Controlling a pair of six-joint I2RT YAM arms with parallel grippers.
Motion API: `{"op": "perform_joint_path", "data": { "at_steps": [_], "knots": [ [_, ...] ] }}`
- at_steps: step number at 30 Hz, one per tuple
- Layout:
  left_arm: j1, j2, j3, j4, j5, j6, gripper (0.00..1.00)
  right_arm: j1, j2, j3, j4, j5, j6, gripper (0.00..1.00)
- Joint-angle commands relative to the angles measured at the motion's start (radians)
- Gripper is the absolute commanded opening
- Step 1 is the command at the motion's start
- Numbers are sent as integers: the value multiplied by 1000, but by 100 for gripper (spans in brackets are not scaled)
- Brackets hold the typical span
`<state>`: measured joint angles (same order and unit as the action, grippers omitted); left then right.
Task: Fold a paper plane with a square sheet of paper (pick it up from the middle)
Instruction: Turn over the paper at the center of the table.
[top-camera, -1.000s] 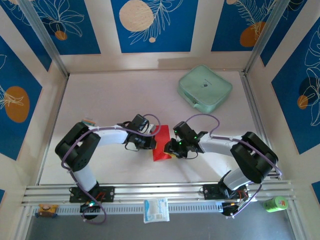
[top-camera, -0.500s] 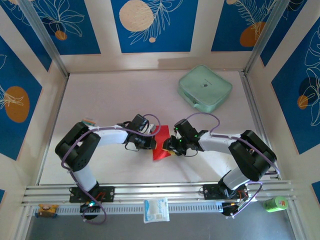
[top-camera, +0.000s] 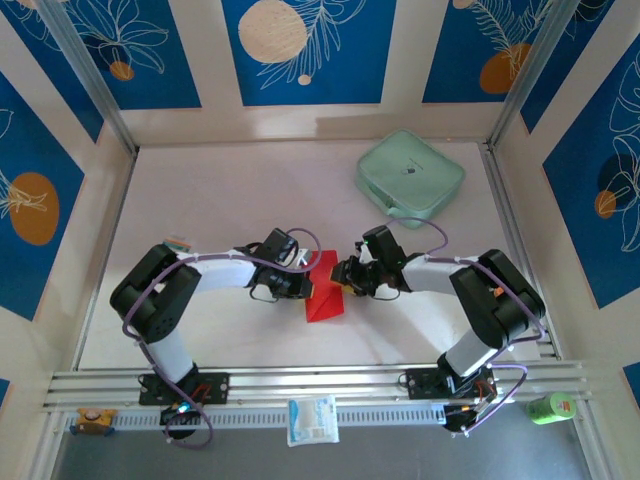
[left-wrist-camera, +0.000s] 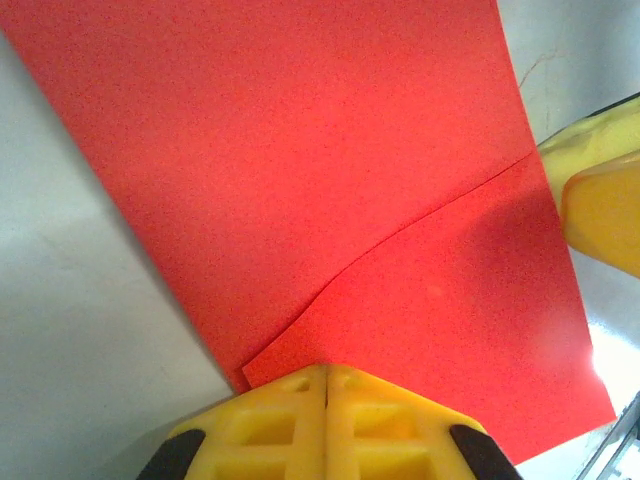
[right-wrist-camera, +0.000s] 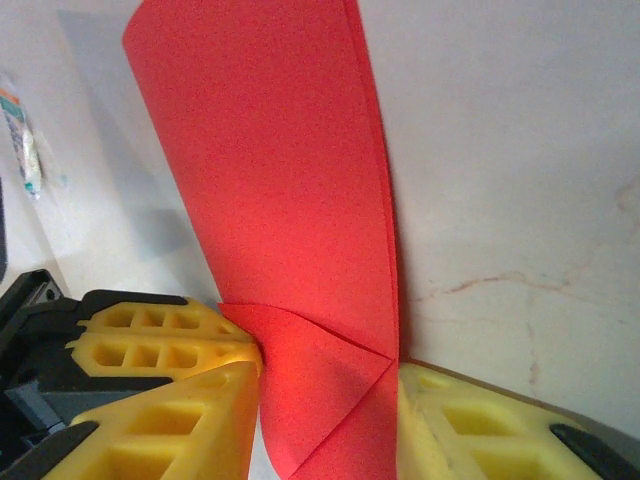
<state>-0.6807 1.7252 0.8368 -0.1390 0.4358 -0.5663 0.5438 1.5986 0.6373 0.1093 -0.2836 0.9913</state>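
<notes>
Pale surface (top-camera: 220, 200), walled on three sides by blue panels (top-camera: 308, 50) printed with leaves and orange discs, seen from above and behind your two arms. The square sheet of paper (top-camera: 325, 300), bright red and partly folded, is held between the two claws near the middle of the surface, slightly toward you. In the left wrist view one flap overlaps the layer beneath along a curved edge. In the right wrist view the far part stands clear of the surface and casts a shadow on it.

Your left claw (top-camera: 303, 285) is pressed together with no gap between its yellow fingers (left-wrist-camera: 270, 425), pinching the sheet at its left edge. Your right claw (top-camera: 345, 280) stands part-way closed on the opposite edge. The bent paper spans the gap between its fingers (right-wrist-camera: 470, 430) and touches both of them.

The two claws face each other across the sheet, close together. In the right wrist view the left claw's fingers sit just beside the right claw's own left finger. Purple cables (top-camera: 400, 232) loop over both wrists.

A mint-green case (top-camera: 410, 177) lies at the far right of the surface, well apart from the paper. Beyond the aluminium rail (top-camera: 320, 382) at the near edge lies a white packet (top-camera: 312, 420), between the arm bases — and a green item (top-camera: 550, 407) sits at the near right corner.
</notes>
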Motion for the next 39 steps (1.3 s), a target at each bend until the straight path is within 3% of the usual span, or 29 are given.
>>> {"op": "perform_joint_path", "data": {
  "at_steps": [1, 9, 18, 25, 30, 39],
  "knots": [
    [8, 19, -12, -59, -19, 8, 0, -4, 21, -4, 51, -54, -18, 37],
    [8, 7, -2, -66, -11, 6, 0, -10, 35, -21, 73, -51, -23, 28],
    [8, -19, 2, -62, 4, -6, 0, -18, 13, -26, 69, -67, -47, 11],
    [9, -112, -9, -73, -34, -10, 14, -19, -82, -21, -15, -37, -96, 7],
    [8, -210, -22, -89, -102, -12, 22, -15, -168, 9, -178, 45, -131, 7],
    [10, -433, -105, -55, -154, -64, 28, 31, -314, 182, -593, 241, 8, 7]
  ]
}}
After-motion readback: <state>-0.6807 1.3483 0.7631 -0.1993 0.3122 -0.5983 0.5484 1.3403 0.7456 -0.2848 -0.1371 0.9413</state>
